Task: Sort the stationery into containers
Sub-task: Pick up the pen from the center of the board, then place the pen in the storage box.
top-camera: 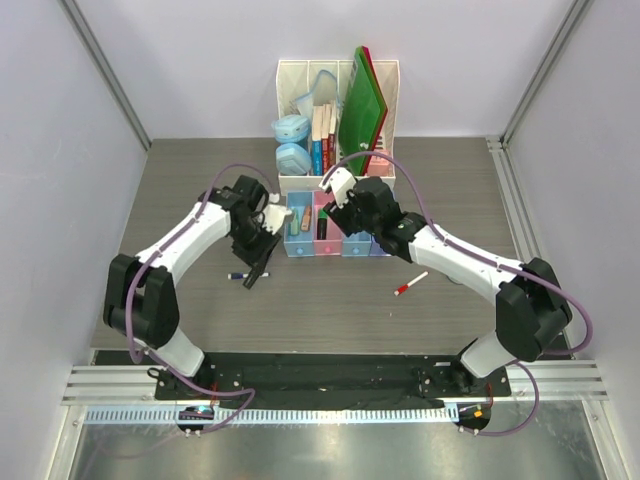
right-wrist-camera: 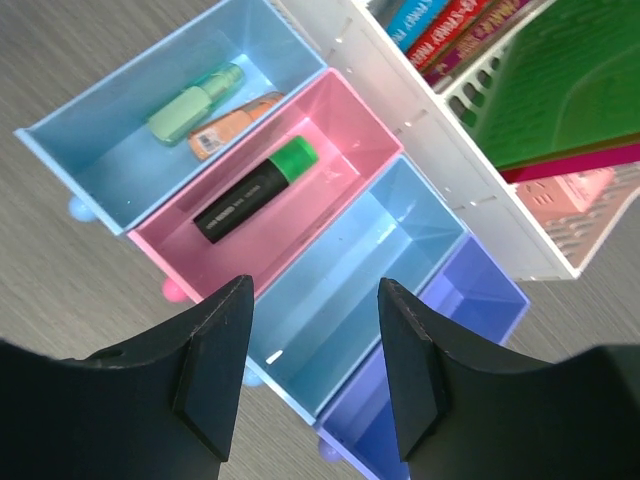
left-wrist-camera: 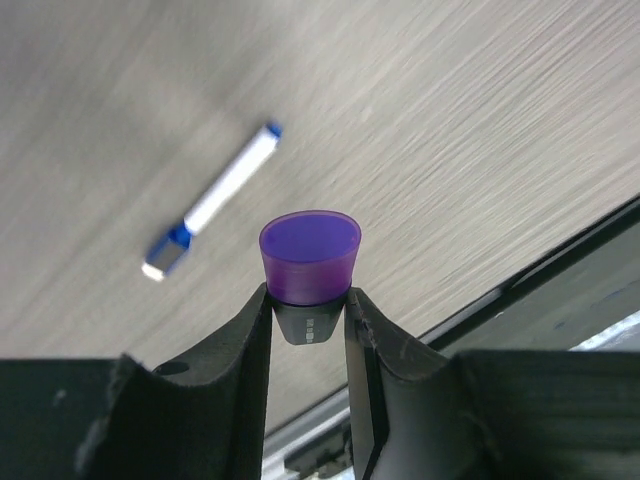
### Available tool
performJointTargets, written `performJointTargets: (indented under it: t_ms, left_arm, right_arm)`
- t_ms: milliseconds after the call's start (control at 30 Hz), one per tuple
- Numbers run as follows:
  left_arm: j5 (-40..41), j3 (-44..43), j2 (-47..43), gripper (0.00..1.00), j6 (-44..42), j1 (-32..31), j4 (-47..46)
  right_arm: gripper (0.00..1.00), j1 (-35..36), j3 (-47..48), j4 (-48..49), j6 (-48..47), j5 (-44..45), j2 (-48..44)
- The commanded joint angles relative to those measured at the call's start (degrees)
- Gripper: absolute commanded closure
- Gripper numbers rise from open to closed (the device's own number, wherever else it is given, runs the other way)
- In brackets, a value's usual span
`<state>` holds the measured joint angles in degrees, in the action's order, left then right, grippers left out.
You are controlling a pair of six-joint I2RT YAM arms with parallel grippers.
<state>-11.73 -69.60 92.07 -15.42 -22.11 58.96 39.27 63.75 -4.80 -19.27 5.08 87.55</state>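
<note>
the grey tabletop [top-camera: 330,300] carries a white file rack [top-camera: 300,75] at the back. four trays stand side by side against its front: light blue tray [right-wrist-camera: 110,150], pink tray [right-wrist-camera: 340,130], second blue tray [right-wrist-camera: 400,230] and purple tray [right-wrist-camera: 480,290], each with its long axis running away from the arms.

the right gripper [right-wrist-camera: 315,350] hovers over the row, jaws apart and empty. the left gripper [left-wrist-camera: 310,310] hangs above the tabletop in front of the row's left end, clamped on a black marker [left-wrist-camera: 310,255], whose purple end juts out crosswise to the fingers.

the trays lie beyond this gripper and to its right. the left arm is the one loaded, so the drop likely means swinging that way and laying the marker along a tray.

a blue-capped pen [left-wrist-camera: 215,200] lies just beside the gripper, and a red-capped pen [top-camera: 411,283] lies nearer the right arm.
</note>
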Motion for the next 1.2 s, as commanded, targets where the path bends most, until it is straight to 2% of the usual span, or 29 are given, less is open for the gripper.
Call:
performJointTargets:
  t_ms: [0,33,133,200,233,333,533,833,1033,1167]
  left_arm:
    - [-9.79,-7.91,-1.46,1.0,0.04,-0.22,-2.61]
    - [-11.29,-10.09,-1.2,1.0,0.21,-0.3,-3.06]
    - [-16.82,-14.05,0.82,1.0,0.74,-0.22,-4.9]
    - [-20.33,-15.47,2.31,1.0,1.09,-0.22,-6.48]
    - [-21.14,-16.52,3.11,1.0,1.88,-0.22,-8.49]
    - [-25.35,-19.24,6.61,1.0,3.28,-0.22,-10.96]
    - [-33.08,-25.13,15.75,1.0,7.07,-0.3,-17.56]
    - [-37.49,-33.48,23.59,1.0,13.83,-0.22,-24.33]
    - [-37.32,-33.32,26.31,1.0,15.16,-0.3,-26.34]
    - [-35.39,-32.0,27.89,1.0,15.16,-0.39,-27.58]
  right_arm:
    - [0.42,0.2,-0.28,5.23,-0.86,8.17,-3.79]
    - [0.42,0.2,-0.55,6.72,-1.03,12.02,-3.96]
    - [0.41,-1.12,-2.3,9.36,-2.79,16.0,-4.31]
    - [0.34,-2.69,-3.45,10.16,-3.58,17.06,-4.4]
    - [0.3,-3.23,-3.8,10.42,-3.93,17.5,-4.49]
    - [0.25,-5.59,-5.38,10.6,-4.11,17.24,-4.84]
    - [0.23,-8.32,-9.42,10.51,-4.29,15.58,-7.04]
    - [0.23,-12.37,-11.45,9.37,-3.67,13.47,-9.76]
    - [0.23,-12.64,-10.75,8.23,-3.67,12.32,-8.98]
    - [0.24,-12.64,-9.26,5.16,-6.04,8.03,-7.49]
